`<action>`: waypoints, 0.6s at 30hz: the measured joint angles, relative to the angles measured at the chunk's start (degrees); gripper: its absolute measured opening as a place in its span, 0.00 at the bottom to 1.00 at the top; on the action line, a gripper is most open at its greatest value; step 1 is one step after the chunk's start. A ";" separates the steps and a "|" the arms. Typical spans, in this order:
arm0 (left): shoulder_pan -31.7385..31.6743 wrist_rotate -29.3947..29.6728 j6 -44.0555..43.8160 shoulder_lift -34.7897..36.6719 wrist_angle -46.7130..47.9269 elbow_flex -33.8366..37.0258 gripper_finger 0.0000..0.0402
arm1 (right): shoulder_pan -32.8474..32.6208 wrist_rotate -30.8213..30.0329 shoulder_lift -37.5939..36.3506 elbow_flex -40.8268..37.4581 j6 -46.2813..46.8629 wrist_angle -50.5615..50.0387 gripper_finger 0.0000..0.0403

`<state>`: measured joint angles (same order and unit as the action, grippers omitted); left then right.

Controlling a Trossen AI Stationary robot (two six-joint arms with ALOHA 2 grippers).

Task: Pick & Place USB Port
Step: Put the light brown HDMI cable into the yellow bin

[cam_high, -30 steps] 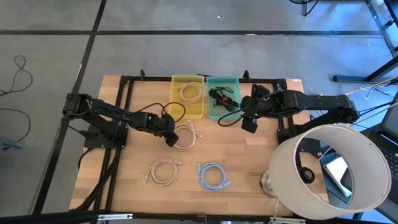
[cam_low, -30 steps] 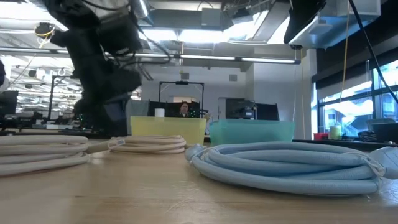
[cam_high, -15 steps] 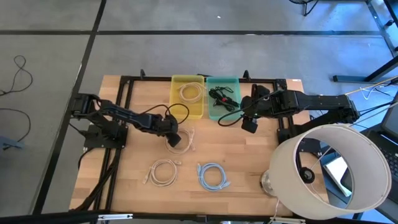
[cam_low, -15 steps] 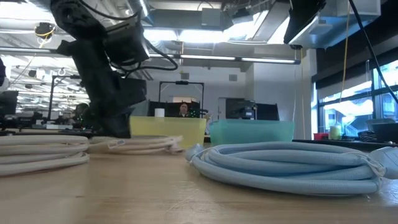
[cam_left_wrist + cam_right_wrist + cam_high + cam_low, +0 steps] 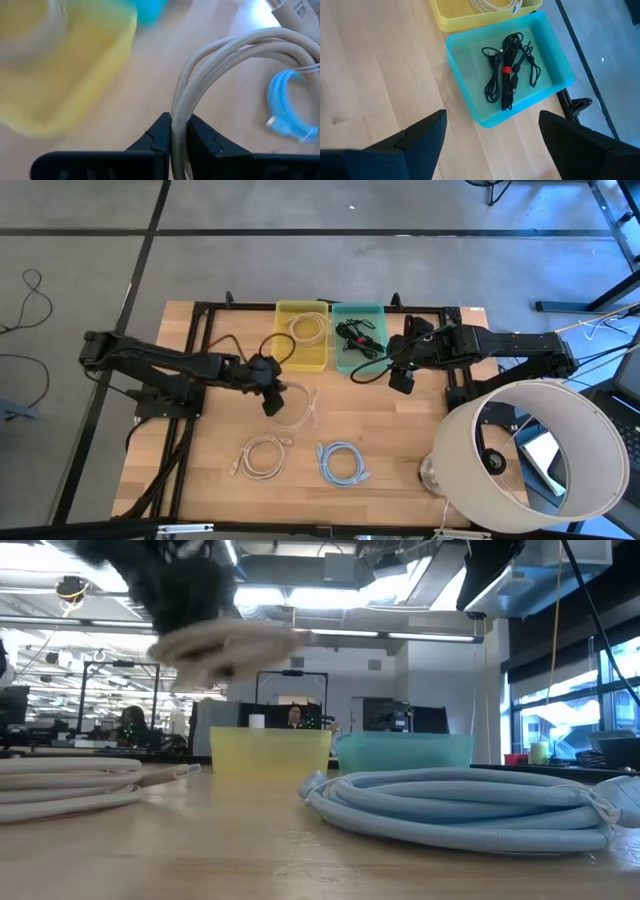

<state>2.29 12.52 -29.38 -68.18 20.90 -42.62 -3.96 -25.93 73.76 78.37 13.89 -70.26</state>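
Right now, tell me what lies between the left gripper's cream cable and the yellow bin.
Only bare table. In the high view the cream cable hangs from the left gripper, just short of the yellow bin.

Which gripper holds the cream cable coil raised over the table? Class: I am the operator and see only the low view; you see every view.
Observer: The left gripper, shut on the cream cable.
Operator: Is the right gripper carrying anything?
Observer: No, the right gripper is open and empty, near the teal bin.
Operator: What lies in that bin?
Observer: A bundled black cable.
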 joint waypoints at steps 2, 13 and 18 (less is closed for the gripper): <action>0.10 2.85 3.89 2.32 0.78 -2.52 0.08 | -0.01 0.00 0.00 0.00 -0.01 0.02 0.80; -14.72 11.61 24.05 2.71 3.00 -11.55 0.08 | -0.01 0.00 0.00 0.00 0.27 0.13 0.80; -25.64 3.96 28.86 -2.60 3.04 -14.90 0.08 | 0.01 0.00 0.00 0.00 0.64 0.13 0.80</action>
<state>-23.35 16.47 -0.52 -70.78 23.94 -57.52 -3.95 -25.93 73.76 78.37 14.53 -70.13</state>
